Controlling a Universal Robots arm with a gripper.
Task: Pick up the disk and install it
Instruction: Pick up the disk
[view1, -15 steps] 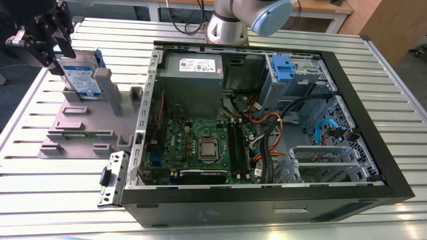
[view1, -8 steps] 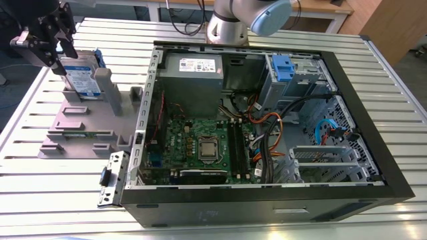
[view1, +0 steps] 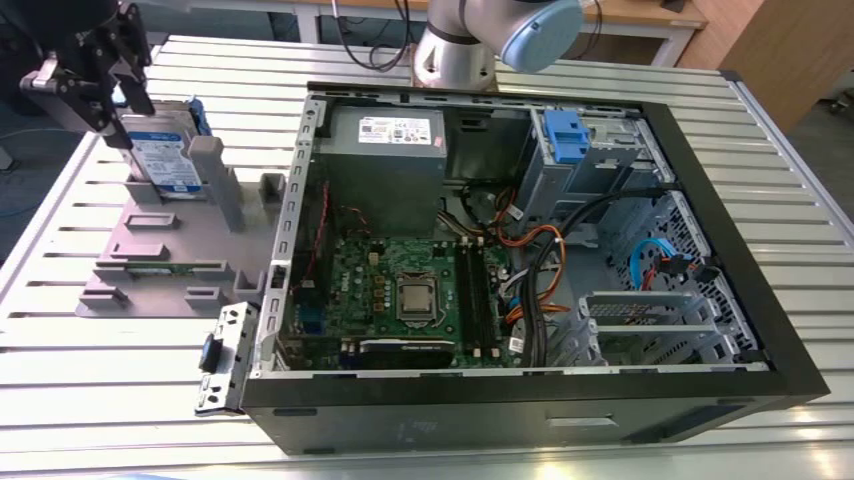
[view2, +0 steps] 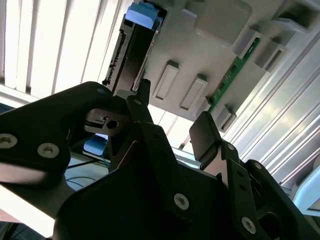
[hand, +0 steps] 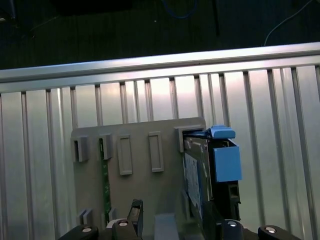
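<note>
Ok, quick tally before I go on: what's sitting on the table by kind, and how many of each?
Disk: 1
Grey stand: 1
Green circuit strip slotted in that stand: 1
Open computer case: 1
Total: 4

On the table (view1: 80, 400), stand (view1: 147, 250) at the exterior view's left, computer case (view1: 790, 330) just beside it on the right. Upright in the stand's far end, the disk (view1: 167, 165), gripper (view1: 114, 105) right above it. Inside the case, power-supply box (view1: 387, 150) behind the motherboard (view1: 400, 290).
</note>
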